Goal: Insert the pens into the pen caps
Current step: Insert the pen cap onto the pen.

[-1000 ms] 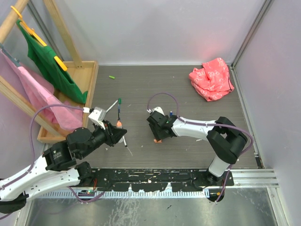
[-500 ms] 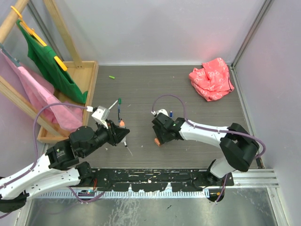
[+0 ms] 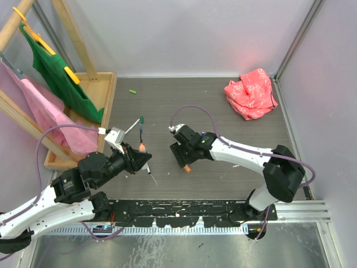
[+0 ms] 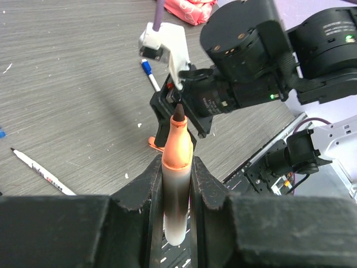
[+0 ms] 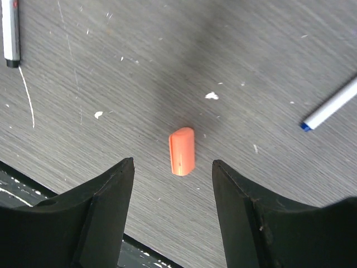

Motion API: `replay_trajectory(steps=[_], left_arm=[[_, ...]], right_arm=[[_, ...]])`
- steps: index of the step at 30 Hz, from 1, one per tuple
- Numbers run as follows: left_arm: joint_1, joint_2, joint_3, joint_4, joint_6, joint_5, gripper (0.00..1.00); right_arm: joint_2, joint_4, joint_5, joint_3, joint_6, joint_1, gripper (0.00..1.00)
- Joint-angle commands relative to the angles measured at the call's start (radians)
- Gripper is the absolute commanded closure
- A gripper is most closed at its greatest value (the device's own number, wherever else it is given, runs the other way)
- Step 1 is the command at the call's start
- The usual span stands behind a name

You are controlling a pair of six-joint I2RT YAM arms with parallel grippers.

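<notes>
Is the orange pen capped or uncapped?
Uncapped. The orange pen shows a bare dark tip, and the orange cap lies apart on the table.

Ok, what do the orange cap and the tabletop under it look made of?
Orange cap: likely plastic, smooth with a soft sheen and one even colour. Tabletop: grey wood-grain surface, matte, with fine streaks; probably laminate or vinyl rather than raw wood, though that is unsure.

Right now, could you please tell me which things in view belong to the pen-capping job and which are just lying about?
For the job:
- orange pen, held in the left hand
- orange cap
- blue-tipped pen
- green-ended pen
- green cap

Just lying about:
- red cloth
- green garment
- pink garment
- wooden tray
</notes>
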Motion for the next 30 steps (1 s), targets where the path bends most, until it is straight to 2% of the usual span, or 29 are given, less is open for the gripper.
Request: replay_trajectory(steps=[1, 16, 30], left_arm=[[0.004, -0.016, 0.0, 0.042, -0.012, -0.017, 1.0], [0.004, -0.033, -0.008, 0.031, -0.01, -0.03, 1.0], [0.004, -0.04, -0.012, 0.024, -0.009, -0.037, 1.0]], right_arm=[[0.048, -0.004, -0.076, 0.046, -0.053, 0.013, 0.37], [0.209, -0.102, 0.045, 0.126, -0.099, 0.055, 0.45], [0.298, -0.107, 0.079, 0.154, -0.103, 0.08, 0.59]])
